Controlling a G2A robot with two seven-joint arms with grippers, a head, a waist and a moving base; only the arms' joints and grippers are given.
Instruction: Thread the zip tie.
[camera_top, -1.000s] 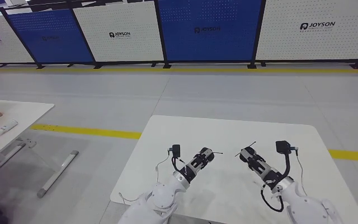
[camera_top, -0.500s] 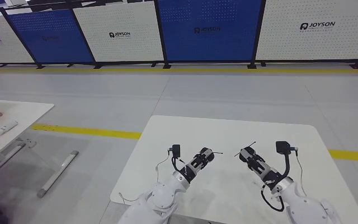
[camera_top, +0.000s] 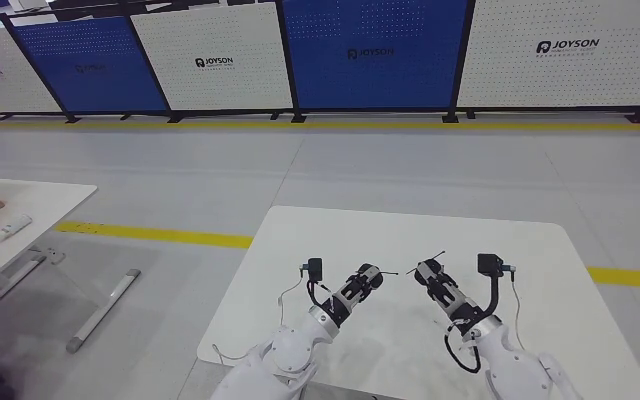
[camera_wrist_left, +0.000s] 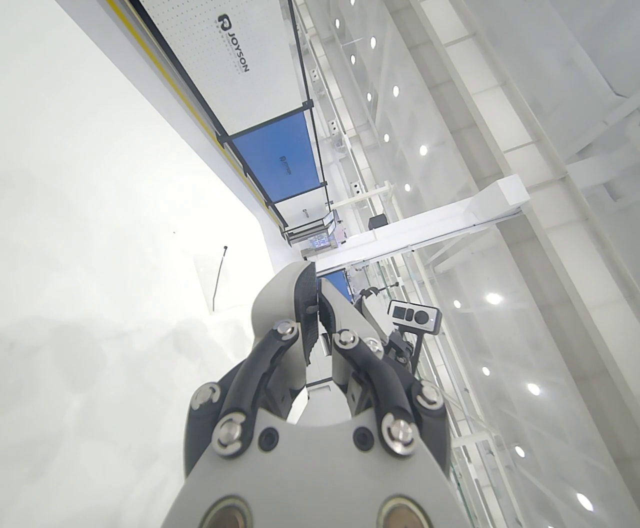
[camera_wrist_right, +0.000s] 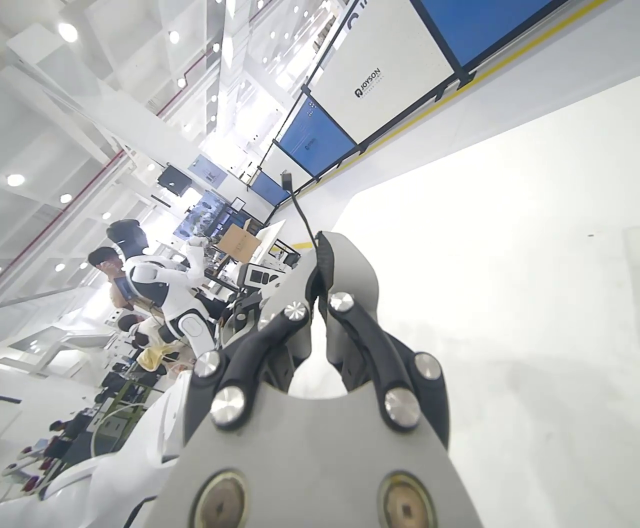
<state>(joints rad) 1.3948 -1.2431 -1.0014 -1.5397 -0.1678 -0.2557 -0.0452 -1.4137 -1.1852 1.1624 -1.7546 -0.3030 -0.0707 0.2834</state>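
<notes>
Mid-threading above the table (camera_top: 330, 230), the right gripper (camera_top: 421, 267) pinches the zip tie (camera_wrist_right: 300, 210) below its head and the left gripper (camera_top: 373, 271), near it, is shut; a tail next needs careful aiming into the head.

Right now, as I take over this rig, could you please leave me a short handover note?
The left gripper is shut above the table; I cannot tell whether it holds anything.
The right gripper is shut on a zip tie, whose head end sticks out free beyond it.
A second zip tie shows against the table beside the left gripper, apart from it.
Done: one tie gripped.
Left: feed a tail through a head; no loop is formed yet.
</notes>
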